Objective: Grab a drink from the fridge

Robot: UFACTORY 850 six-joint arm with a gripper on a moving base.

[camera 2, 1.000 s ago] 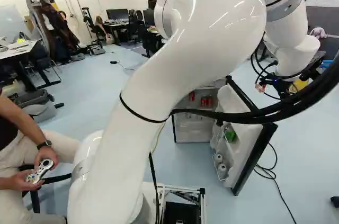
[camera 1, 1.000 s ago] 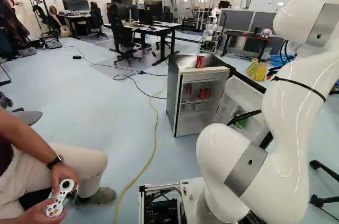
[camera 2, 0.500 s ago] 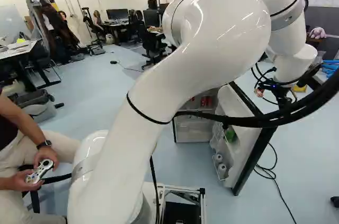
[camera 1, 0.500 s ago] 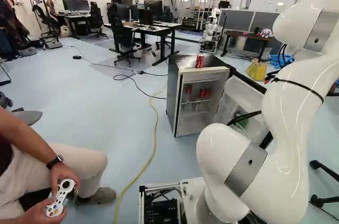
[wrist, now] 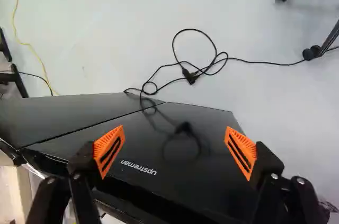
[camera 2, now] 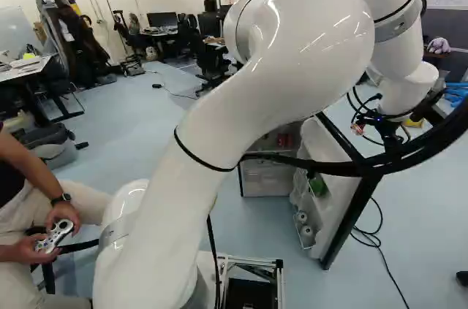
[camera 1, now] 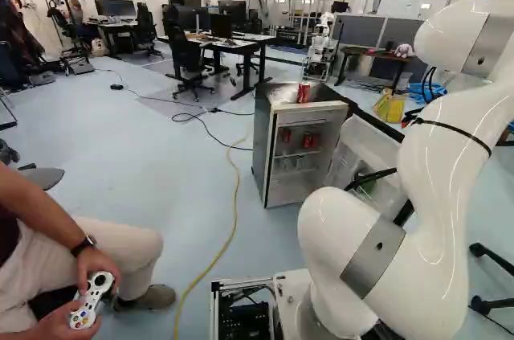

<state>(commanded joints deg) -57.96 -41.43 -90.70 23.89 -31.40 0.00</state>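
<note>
- a pale floor [camera 1: 173,195] spreads through the workroom, with desks and chairs far back and a yellow cable [camera 1: 233,215] trailing toward the fridge [camera 1: 262,147].
- the black gripper [wrist: 175,151] is spread wide, nothing gripped between its orange pads [wrist: 109,150]; it hangs over the dark outer face of the open fridge door [wrist: 201,128], and whether it touches cannot be told.
- ahead of it, past the door's edge, a black cable [wrist: 190,77] lies looped on the floor.
- the drinks are out of the wrist view: red cans [camera 1: 307,141] stand on an inner shelf, another red can [camera 1: 303,92] stands upright on the fridge top beside some clear plastic [camera 1: 283,95].
- a can, if full, should feel fairly heavy, smooth and perhaps slippery with chill; its thin wall could dent, so a level, moderate hold around mid-body seems best.
- the arm [camera 2: 270,90] probably has to come round the door first, which it could knock.
- against one second ago, the wrist sits lower in the right base view; base, fridge and door have kept their places, and the last half second shows hardly any shift.
</note>
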